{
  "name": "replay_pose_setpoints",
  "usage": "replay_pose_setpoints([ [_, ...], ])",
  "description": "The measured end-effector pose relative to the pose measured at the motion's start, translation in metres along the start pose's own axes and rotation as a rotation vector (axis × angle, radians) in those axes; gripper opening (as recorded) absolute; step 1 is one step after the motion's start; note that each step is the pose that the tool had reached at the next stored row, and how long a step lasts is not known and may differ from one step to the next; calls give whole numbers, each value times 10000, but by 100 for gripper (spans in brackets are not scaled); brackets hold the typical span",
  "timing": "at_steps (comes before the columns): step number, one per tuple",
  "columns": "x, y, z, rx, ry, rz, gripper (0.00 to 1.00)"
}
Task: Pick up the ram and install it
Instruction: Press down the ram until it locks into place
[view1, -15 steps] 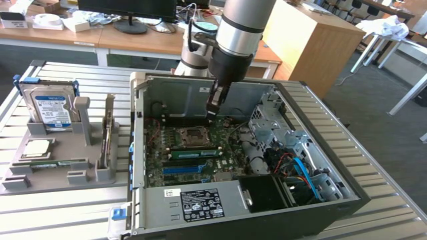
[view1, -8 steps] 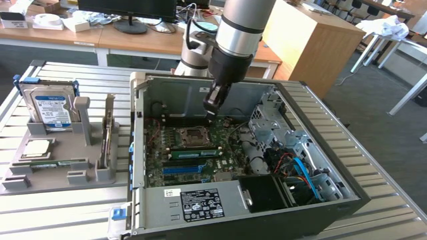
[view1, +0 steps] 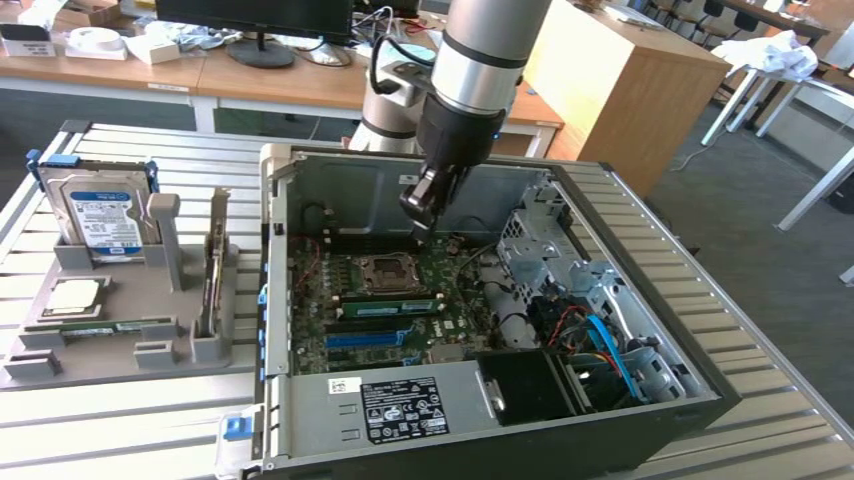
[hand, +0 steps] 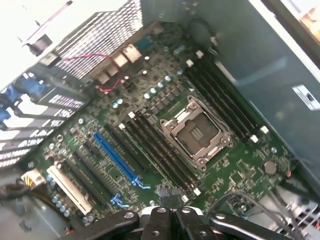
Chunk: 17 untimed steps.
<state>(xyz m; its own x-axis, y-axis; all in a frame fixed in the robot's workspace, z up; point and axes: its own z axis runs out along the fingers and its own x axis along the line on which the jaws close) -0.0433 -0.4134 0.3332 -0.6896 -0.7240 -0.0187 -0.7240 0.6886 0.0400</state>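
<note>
Green ram (view1: 100, 328) lies flat in a grey holder tray (view1: 120, 362), outside the computer case (view1: 275, 300) and well apart from the jaws, on the exterior view's left. Same tray carries a hard drive (view1: 100, 215) standing upright and a square silver processor chip (view1: 74, 297) just beside the ram.

Gripper (view1: 424, 222) hangs inside the open case over the motherboard (view1: 461, 300). Jaws closed together, nothing between them. CPU socket (view1: 391, 268) sits just below the jaws in the exterior view; the blue slot (view1: 367, 338) is further off, past the black memory slots (view1: 387, 303).

Exterior view gives the tray, the ram, the arm's silver and black body, and the slatted metal table (view1: 134, 150) under everything. It also shows the labelled power supply (view1: 400, 408) at the case's near edge.

Wrist view gives board detail instead. Gripper (hand: 170, 196) with black fingertips (hand: 161, 207) pressed shut, pointing at the motherboard (hand: 235, 175). Four black memory slots (hand: 160, 150) run right ahead of the jaws and look empty. Open CPU socket (hand: 197, 132) lies just beyond them, more black slots on its far side. Blue slot (hand: 116, 156) and a white slot (hand: 70, 189) sit off to one side of the jaws. Coin battery (hand: 270, 167) is on the other side.
</note>
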Motion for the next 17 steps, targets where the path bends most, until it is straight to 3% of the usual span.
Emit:
replay_pose_setpoints([
  [17, 0, 0, 13, 52, -109, 2741, 10],
])
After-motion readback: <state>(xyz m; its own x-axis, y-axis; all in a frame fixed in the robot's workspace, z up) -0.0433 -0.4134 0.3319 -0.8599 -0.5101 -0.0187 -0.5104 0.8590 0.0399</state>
